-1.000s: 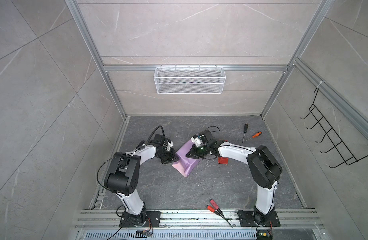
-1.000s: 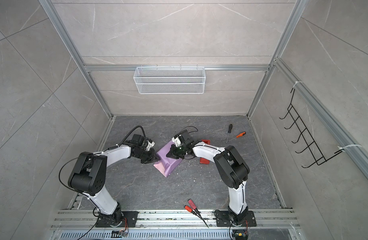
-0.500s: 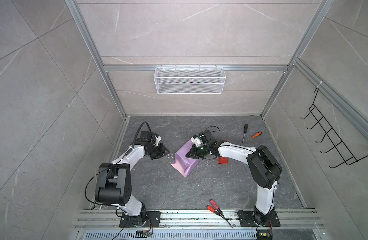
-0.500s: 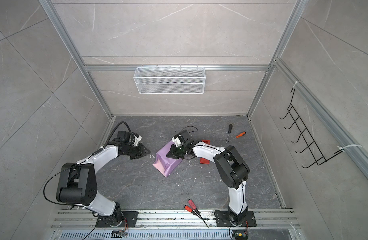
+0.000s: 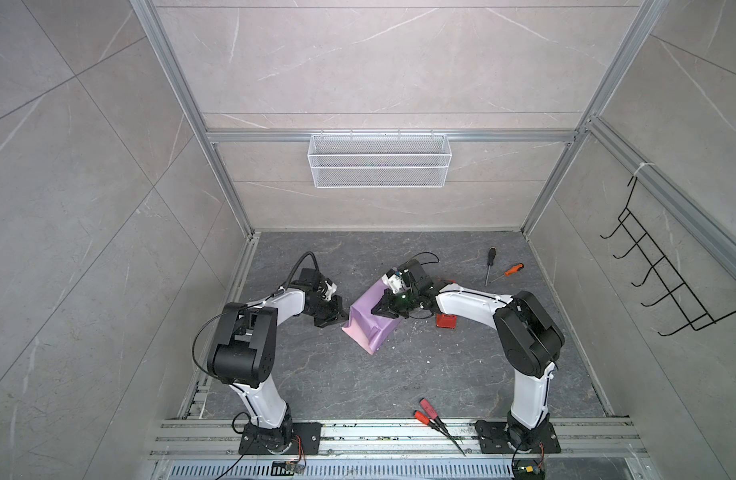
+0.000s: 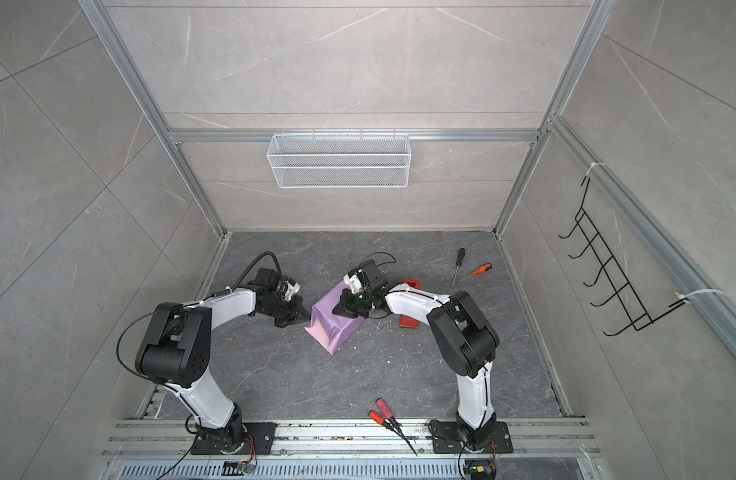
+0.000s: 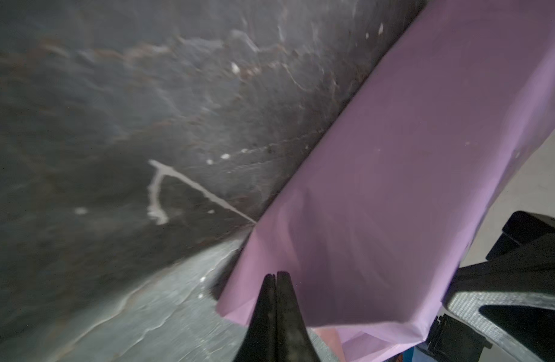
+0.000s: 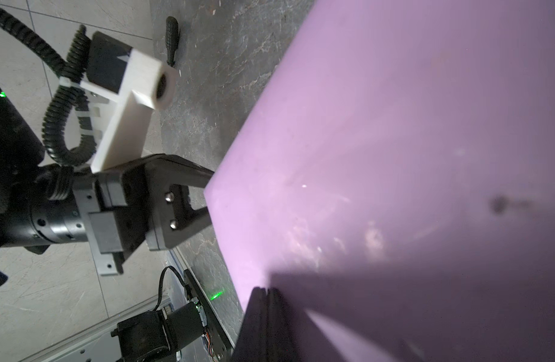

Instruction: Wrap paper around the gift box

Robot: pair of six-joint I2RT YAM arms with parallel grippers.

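The left fingers, swung back and newly clenched, touch the creased lilac-and-pink paper sheet; clenched right fingers pin it beneath them. Side fold likely next.

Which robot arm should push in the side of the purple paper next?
Left, probably. The left tool is shut and its tips sit right at the side edge of the paper. The right tool, also shut, rests on top of the paper and seems to be holding it down.
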